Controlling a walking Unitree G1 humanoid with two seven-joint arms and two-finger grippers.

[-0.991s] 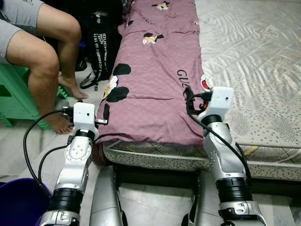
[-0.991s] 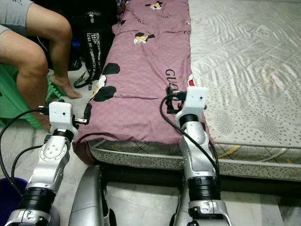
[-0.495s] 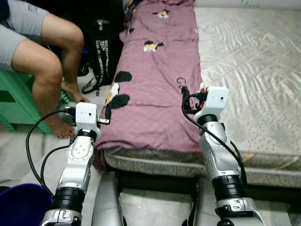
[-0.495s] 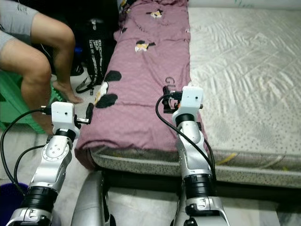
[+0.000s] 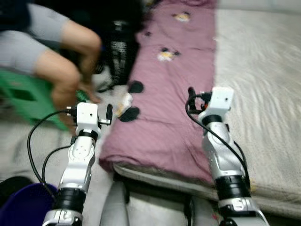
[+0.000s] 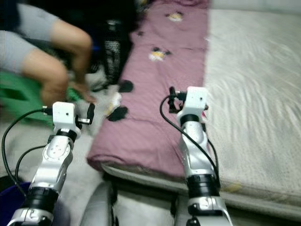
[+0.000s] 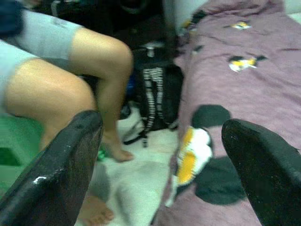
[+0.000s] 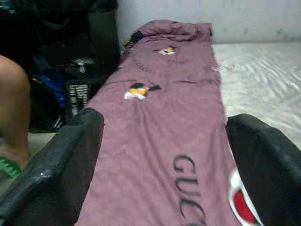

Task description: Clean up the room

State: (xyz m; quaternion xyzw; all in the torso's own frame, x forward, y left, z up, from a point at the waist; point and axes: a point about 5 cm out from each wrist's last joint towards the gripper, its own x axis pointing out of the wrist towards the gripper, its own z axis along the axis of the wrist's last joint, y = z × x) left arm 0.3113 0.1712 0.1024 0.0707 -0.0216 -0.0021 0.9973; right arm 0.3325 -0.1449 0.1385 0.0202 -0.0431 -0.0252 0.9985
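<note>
Swung view leftward, blurred; purple blanket (image 5: 164,108) running lengthwise ahead along bed (image 5: 263,94), directly under right gripper (image 8: 164,155), left gripper (image 7: 162,155) off its edge, both spread, empty.

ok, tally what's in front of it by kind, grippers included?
Grippers: 2, left gripper and right gripper, both open
Blankets: 1, purple blanket along the mattress's left side
Mattresses: 1, mattress
Bags: 1, black bag on the floor
Stools: 1, green stool
People: 1, person seated
Buckets: 1, purple bucket
Total: 8
</note>
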